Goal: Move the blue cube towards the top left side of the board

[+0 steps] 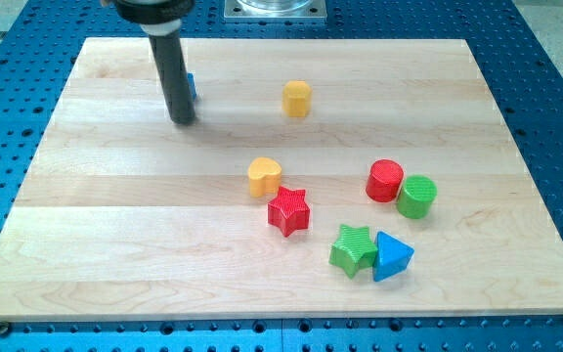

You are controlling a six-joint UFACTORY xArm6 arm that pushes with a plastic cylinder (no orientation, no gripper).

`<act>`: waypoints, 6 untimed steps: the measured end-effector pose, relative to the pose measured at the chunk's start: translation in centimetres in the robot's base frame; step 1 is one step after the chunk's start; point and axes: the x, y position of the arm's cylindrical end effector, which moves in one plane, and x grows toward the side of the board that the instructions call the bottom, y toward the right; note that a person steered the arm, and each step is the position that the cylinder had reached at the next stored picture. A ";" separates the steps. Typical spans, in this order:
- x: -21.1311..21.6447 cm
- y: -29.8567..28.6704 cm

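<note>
The small blue plastic cube (192,87) sits near the top left of the pale wooden board (106,244), almost wholly hidden behind the dark rod; only a thin blue sliver shows at the rod's right edge. My tip (183,121) rests on the board just below and in front of that cube, apparently touching it or nearly so; the rod blocks the contact line, so I cannot tell which.

The cube looks light, rigid and smooth-bottomed, so it should slide easily on the wood. Its flat faces suit a push through the middle of a side; an off-centre push would likely spin it away. There are no fingers here to open or close, and the rod holds nothing; it can only nudge.

Measured from the cube, the yellow cylinder (297,99) stands well to the view's right, the yellow heart-shaped block (264,177) and red star (288,211) lie farther toward the bottom right, and the remaining blocks cluster beyond those.
</note>
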 end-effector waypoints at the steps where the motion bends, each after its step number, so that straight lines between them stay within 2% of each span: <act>1: 0.5 2.5; 2: -3.9 2.4; 3: -7.1 -1.0; 5: -8.8 -5.6; 6: -6.9 -3.0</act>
